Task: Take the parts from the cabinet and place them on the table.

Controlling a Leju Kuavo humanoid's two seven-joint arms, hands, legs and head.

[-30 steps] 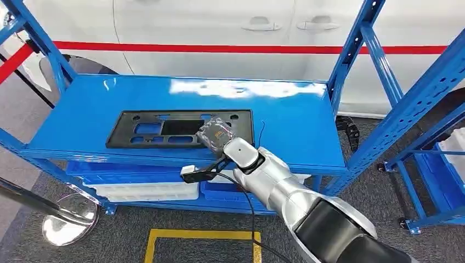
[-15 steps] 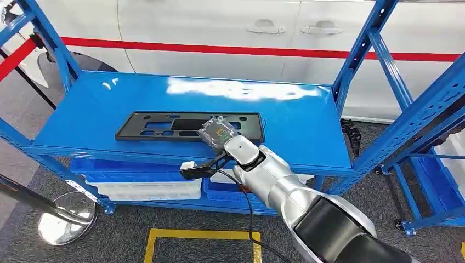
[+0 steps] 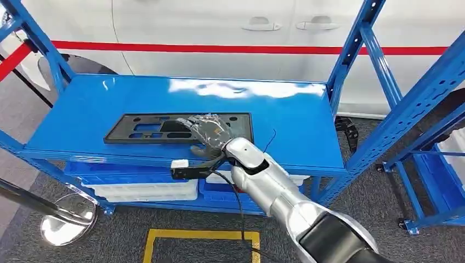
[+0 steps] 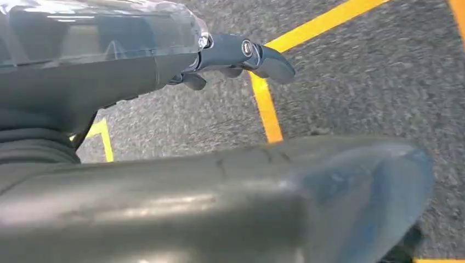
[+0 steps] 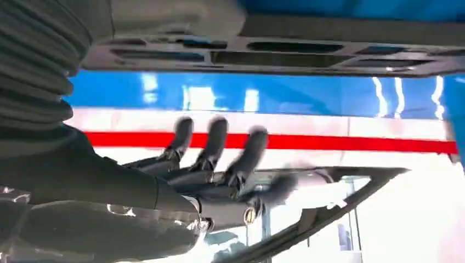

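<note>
A flat black plastic part (image 3: 137, 129) with several cut-outs lies on the blue cabinet shelf (image 3: 296, 120), near its front edge. My right hand (image 3: 210, 131) is over the part's right half, fingers spread and holding nothing. In the right wrist view the same fingers (image 5: 219, 148) reach out apart and blurred, with the black part (image 5: 329, 55) close by. My left hand (image 4: 241, 55) hangs over grey floor and nothing is in it.
Blue uprights (image 3: 356, 49) frame the shelf on both sides. White (image 3: 142, 190) and blue (image 3: 219, 192) bins sit on the level below. A white car (image 3: 219, 27) stands right behind. A chrome post base (image 3: 66, 222) and yellow floor lines (image 3: 197, 235) are in front.
My right hand has lifted off the black part and its fingers have spread out from a curled pose. The part has moved slightly on the shelf.
</note>
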